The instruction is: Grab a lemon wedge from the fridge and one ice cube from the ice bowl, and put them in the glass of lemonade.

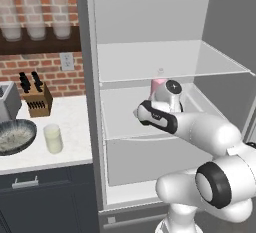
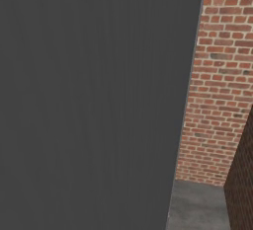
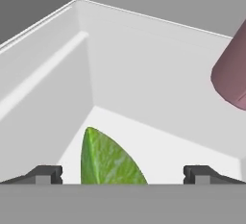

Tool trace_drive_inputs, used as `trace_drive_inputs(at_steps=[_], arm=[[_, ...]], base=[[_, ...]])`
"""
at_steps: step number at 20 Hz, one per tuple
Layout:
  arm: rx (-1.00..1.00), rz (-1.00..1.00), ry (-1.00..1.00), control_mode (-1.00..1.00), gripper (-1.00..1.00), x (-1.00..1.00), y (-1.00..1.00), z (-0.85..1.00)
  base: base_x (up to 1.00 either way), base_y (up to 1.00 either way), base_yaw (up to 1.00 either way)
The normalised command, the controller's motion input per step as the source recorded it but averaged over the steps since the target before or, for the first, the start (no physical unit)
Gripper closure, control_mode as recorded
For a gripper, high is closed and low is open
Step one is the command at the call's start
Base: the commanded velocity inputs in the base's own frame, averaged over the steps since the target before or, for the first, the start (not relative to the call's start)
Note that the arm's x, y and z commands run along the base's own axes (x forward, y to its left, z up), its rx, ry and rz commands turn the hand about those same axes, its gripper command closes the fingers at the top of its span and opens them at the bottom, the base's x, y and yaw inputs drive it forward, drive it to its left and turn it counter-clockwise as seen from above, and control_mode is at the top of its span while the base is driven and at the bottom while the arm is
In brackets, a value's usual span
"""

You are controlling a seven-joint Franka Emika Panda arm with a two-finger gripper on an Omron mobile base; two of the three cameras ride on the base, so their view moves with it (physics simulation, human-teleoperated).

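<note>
The fridge (image 1: 150, 59) stands open, and my arm (image 1: 165, 119) reaches in over its middle white shelf. In the hand view the bright green lemon wedge (image 3: 108, 159) lies on that shelf in the corner, just ahead of my gripper (image 3: 122, 174). The gripper is open, one fingertip on each side of the wedge, touching nothing. On the white counter to the left of the fridge stands the glass of lemonade (image 1: 53, 138). Beside it, at the frame's left edge, is the dark ice bowl (image 1: 15, 137).
A pink bottle (image 1: 157, 84) stands on the same shelf close to my hand, at the right in the hand view (image 3: 233, 79). A knife block (image 1: 37, 99) and a toaster (image 1: 7, 102) sit behind the bowl. A dark grey panel (image 2: 89, 100) stands close, a brick wall (image 2: 217, 86) beside it.
</note>
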Motion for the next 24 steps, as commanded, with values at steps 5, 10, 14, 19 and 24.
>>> trace_drive_inputs(at_steps=[5, 10, 14, 19, 24], arm=[[-0.02, 0.0, 0.14, -1.0, -1.0, 0.09, 0.01, 0.0], [-0.04, 0.0, 0.25, -1.0, -1.0, 0.17, 0.02, 0.0], [0.0, 0.0, 0.08, -1.0, -1.0, 0.0, 0.0, -0.12], [0.0, 0.0, 0.01, -1.0, -1.0, -0.05, 0.0, -0.25], [0.0, 0.0, -0.04, -1.0, -1.0, -0.22, 0.0, -0.1]], base=[[0.0, 0.0, 0.0], [0.0, 0.0, 0.0], [0.0, 0.0, 0.0], [0.0, 0.0, 0.0], [0.0, 0.0, 0.0]])
